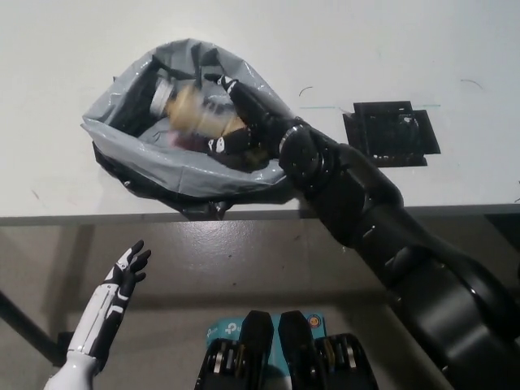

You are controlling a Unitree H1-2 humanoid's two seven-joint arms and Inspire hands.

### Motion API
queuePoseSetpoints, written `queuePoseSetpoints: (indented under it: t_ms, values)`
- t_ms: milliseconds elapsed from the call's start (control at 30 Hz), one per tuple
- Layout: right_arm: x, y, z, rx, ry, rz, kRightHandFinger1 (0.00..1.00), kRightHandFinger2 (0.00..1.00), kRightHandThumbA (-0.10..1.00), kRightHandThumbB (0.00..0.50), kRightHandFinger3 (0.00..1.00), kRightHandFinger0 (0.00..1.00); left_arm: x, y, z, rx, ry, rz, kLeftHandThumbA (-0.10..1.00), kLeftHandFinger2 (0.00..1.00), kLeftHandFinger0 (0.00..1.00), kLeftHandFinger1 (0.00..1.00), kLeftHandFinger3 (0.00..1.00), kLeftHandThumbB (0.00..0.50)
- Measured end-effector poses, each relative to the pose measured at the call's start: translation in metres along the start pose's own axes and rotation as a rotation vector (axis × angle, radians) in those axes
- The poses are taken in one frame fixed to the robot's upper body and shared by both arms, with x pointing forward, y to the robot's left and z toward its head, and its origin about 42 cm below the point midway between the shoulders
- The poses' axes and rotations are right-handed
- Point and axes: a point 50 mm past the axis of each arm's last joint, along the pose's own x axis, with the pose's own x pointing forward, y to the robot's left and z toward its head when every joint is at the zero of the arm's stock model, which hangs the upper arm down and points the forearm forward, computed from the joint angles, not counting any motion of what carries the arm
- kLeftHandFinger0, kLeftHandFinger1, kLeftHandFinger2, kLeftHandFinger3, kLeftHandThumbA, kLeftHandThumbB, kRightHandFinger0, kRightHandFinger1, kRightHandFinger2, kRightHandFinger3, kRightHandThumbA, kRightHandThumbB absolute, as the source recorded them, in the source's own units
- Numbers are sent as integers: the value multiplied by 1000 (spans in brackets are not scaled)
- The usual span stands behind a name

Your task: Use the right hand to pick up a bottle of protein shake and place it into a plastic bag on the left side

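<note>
Head view: the right hand point(240, 122) reaches into the mouth of the plastic bag point(195, 175) on the white surface point(65, 49), fingers open, letting go of the protein shake bottle point(191, 110). The bottle drops tilted, cap toward upper left, inside the bag's rim with room below it. The left hand point(122, 280) rests low, fingers spread, holding nothing.

The black right hand point(240, 122) lets go of the protein shake bottle point(188, 108) inside the grey plastic bag point(154, 166) on the counter point(65, 49). The white left hand point(122, 280) rests below the counter edge, fingers apart.
</note>
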Motion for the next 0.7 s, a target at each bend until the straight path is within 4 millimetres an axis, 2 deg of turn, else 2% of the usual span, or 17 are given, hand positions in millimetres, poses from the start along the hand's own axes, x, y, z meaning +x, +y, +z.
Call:
queuePoseSetpoints:
  t_ms: [133, 167, 200, 300, 400, 433, 500, 533, 600, 667, 700]
  values:
    - [0, -3, 7, 79, -19, 47, 1000, 1000, 897, 482, 1000, 1000, 3, 0, 1, 0, -1, -4, 1000, 1000, 1000, 1000, 1000, 115]
    - [1, -6, 13, 108, -37, 60, 1000, 1000, 877, 475, 1000, 1000, 5, -1, 2, 1, -4, -6, 1000, 1000, 1000, 1000, 1000, 123]
    - [1, -8, 17, 124, -51, 65, 1000, 1000, 880, 490, 1000, 1000, 5, -1, 3, 2, -6, -8, 1000, 1000, 1000, 1000, 1000, 124]
    - [1, -20, 40, 197, -124, 80, 1000, 1000, 963, 500, 1000, 1000, 9, -2, 5, 4, -16, -13, 991, 1000, 1000, 1000, 1000, 123]
    - [-1, -29, 58, 219, -184, 82, 1000, 1000, 935, 500, 1000, 1000, 9, -2, 5, 3, -15, -15, 973, 1000, 1000, 1000, 1000, 119]
    - [-4, -35, 71, 224, -226, 79, 1000, 1000, 969, 491, 1000, 1000, 9, -2, 5, 3, -14, -15, 961, 1000, 1000, 1000, 1000, 119]
    - [-7, -39, 79, 230, -258, 76, 1000, 1000, 979, 476, 1000, 1000, 9, -2, 5, 3, -13, -16, 958, 1000, 1000, 1000, 1000, 127]
    - [-10, -41, 83, 234, -277, 72, 1000, 1000, 969, 499, 1000, 1000, 9, -3, 5, 3, -12, -16, 960, 1000, 1000, 1000, 1000, 128]
    - [-17, -45, 92, 247, -321, 59, 1000, 1000, 959, 500, 1000, 1000, 9, -3, 5, 3, -9, -15, 962, 1000, 1000, 1000, 1000, 135]
    - [-23, -47, 96, 259, -348, 45, 1000, 1000, 944, 458, 1000, 1000, 9, -3, 4, 2, -7, -15, 967, 1000, 1000, 1000, 1000, 126]
    - [-28, -50, 96, 266, -365, 33, 1000, 1000, 938, 452, 1000, 1000, 9, -3, 4, 2, -5, -15, 965, 1000, 1000, 1000, 1000, 124]
